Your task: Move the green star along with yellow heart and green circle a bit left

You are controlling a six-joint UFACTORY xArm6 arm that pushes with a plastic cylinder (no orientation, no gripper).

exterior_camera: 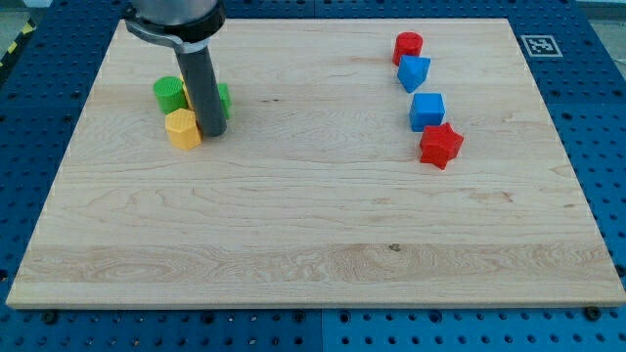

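Here, my tip (214, 132) touching yellow hexagon (182, 128), near green blocks (169, 94), no claw visible.

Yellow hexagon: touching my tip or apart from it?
Touching, as far as shows: my tip sits right against the yellow hexagon on its right side, no board visible between them.

You'll find my tip (214, 133) touching the yellow hexagon (182, 128) at its 3 o'clock. A green block (169, 94) sits at the heart's 9 o'clock; another green block (223, 98) peeks from behind the rod.
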